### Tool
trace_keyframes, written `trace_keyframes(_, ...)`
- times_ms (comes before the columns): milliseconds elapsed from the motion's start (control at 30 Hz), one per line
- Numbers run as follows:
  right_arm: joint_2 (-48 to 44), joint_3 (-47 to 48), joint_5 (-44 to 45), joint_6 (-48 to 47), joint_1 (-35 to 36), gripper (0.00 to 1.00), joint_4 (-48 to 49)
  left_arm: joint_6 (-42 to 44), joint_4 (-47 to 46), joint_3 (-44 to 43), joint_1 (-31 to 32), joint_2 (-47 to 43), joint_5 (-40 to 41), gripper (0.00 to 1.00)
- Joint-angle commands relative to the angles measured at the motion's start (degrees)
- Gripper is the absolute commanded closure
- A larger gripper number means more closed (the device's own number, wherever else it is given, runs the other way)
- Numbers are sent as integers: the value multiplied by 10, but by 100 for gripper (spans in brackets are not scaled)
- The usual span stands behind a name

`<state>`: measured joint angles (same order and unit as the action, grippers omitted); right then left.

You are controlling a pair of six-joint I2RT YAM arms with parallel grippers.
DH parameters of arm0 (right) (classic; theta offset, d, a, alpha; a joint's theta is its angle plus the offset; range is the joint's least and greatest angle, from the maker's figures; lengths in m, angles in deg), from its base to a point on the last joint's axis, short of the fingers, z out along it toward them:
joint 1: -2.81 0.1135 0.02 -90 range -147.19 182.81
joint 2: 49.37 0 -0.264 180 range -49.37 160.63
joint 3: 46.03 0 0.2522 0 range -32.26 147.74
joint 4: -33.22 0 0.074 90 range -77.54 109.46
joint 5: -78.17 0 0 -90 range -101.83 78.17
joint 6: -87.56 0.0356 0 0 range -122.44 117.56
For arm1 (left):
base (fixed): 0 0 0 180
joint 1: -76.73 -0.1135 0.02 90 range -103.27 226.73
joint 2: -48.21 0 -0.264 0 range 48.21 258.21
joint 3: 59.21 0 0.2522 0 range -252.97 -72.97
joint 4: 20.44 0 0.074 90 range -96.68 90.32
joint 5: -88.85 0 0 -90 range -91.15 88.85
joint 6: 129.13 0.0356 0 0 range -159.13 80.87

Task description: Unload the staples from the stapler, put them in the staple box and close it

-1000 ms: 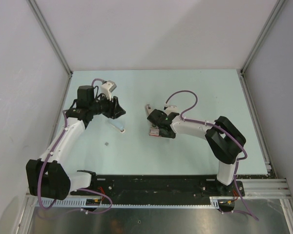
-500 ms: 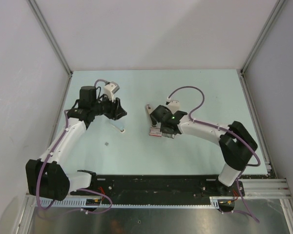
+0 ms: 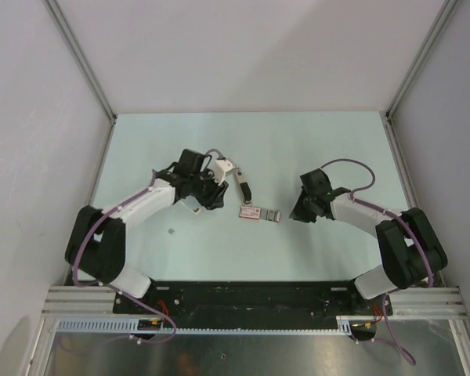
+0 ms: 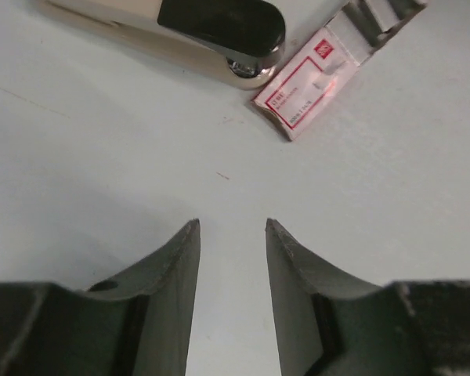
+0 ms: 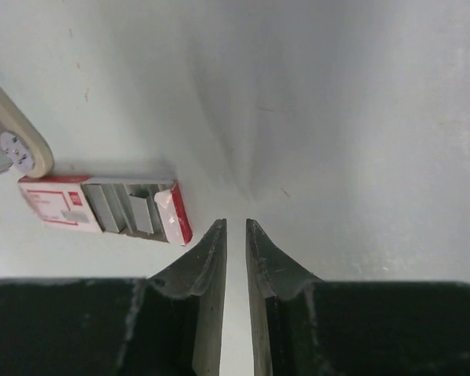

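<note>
The stapler [image 3: 241,186], beige with a black top, lies closed at mid-table; it also shows in the left wrist view [image 4: 211,31]. My left gripper [image 3: 218,199] is open and empty just left of it, jaws [image 4: 231,223] pointing at it over bare table. A pale blue and white object lies partly under the left arm, and a tiny grey piece [image 3: 171,232] lies further left. My right gripper [image 3: 298,214] is nearly shut with a thin gap [image 5: 235,223], holds nothing, and sits right of the box.
A small red-and-white staple box [image 3: 251,212] lies in front of the stapler with its tray slid out to the right, grey strips inside [image 5: 129,207]; it also shows in the left wrist view [image 4: 309,90]. Grey walls enclose the table on three sides.
My left arm swung right from the back left to beside the stapler. My right arm drew back to the right, off the box and stapler. The box's tray now shows.
</note>
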<state>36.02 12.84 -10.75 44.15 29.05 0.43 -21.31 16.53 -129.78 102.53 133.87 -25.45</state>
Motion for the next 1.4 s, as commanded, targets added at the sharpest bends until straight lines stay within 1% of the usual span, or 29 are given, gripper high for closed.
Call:
trace_keyframes(0, 10, -23, -127, 1, -29, 79, 99, 76, -15, -32, 28, 41, 46, 56)
trace_keyframes(200, 42, -45, -166, 16, -47, 79, 159, 107, -31, -38, 54, 91, 81, 56)
trace_keyframes(433, 70, -62, -198, 37, -61, 77, 220, 112, -43, -44, 64, 123, 92, 56)
trace_keyframes(567, 67, -75, -202, 42, -66, 75, 232, 114, -47, -44, 71, 133, 96, 56)
trace_keyframes(767, 66, -83, -205, 46, -67, 75, 244, 113, -52, -43, 84, 138, 100, 56)
trace_keyframes(1000, 83, -83, -213, 51, -66, 79, 261, 110, -57, -45, 92, 141, 97, 56)
trace_keyframes(1200, 87, -83, -216, 51, -62, 84, 267, 110, -60, -48, 98, 152, 94, 56)
trace_keyframes(1367, 93, -83, -221, 58, -53, 86, 286, 111, -62, -56, 103, 161, 93, 56)
